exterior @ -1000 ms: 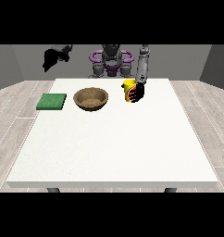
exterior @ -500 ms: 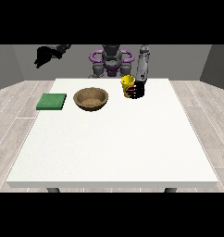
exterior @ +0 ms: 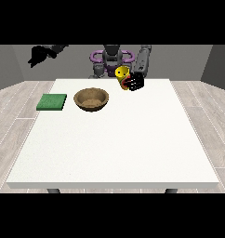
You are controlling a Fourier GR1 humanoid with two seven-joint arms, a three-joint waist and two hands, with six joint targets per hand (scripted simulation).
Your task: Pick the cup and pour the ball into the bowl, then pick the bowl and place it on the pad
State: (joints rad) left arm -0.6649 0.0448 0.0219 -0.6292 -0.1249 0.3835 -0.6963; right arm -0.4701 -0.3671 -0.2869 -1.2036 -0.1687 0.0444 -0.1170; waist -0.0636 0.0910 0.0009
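The yellow cup [exterior: 122,74] is lifted above the table's far edge and tipped toward the view's left. The hand at the view's right [exterior: 135,82] has its black fingers curled round the cup. A brown bowl [exterior: 91,99] rests on the white table [exterior: 114,139], left of and below the cup. Further left lies the green pad [exterior: 52,102]. The hand at the view's left [exterior: 37,56] is raised high beyond the table's left corner, away from everything. No ball can be made out.
The robot's torso [exterior: 112,58] stands behind the table's far edge. Grey plank floor surrounds the table on both sides.
The hand at the view's right has carried the cup upward and slightly leftward, tipping it more toward the bowl. The other hand has drifted further up and left.
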